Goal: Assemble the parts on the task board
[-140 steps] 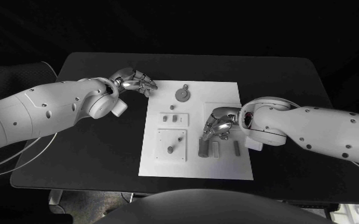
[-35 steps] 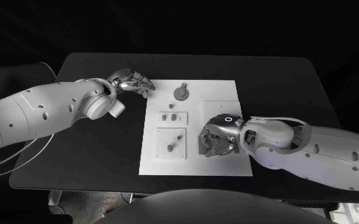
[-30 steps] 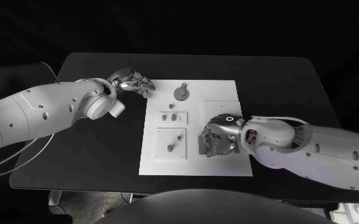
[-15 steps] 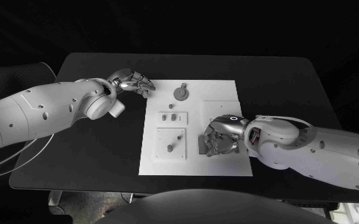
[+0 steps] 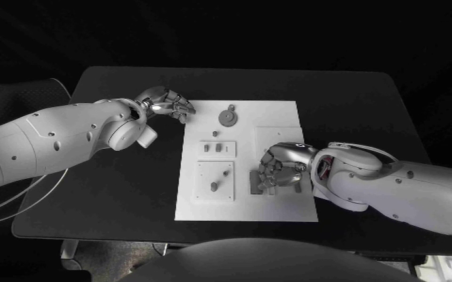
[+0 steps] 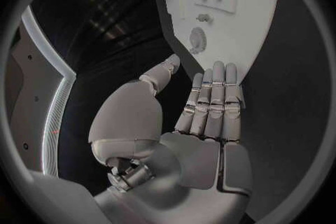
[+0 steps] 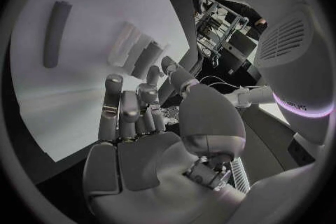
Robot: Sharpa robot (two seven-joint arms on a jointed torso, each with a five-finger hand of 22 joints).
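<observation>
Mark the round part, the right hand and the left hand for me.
round part (image 5: 229, 119), head view, on its disc face.
right hand (image 5: 275, 172), head view, on the fingers over the task board.
left hand (image 5: 170, 105), head view, on the knuckles.

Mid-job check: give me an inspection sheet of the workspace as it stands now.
Surface: black table, task board at its middle.
Job's things: round part at the board's far end; small parts in the left plates; long parts under the right hand.
Clutter: nothing seen.
Hands: left hand open, off the board's far left corner; right hand over the long parts, grip cannot be told.
Cables: one at the table's left edge.
Surroundings: dark.
</observation>
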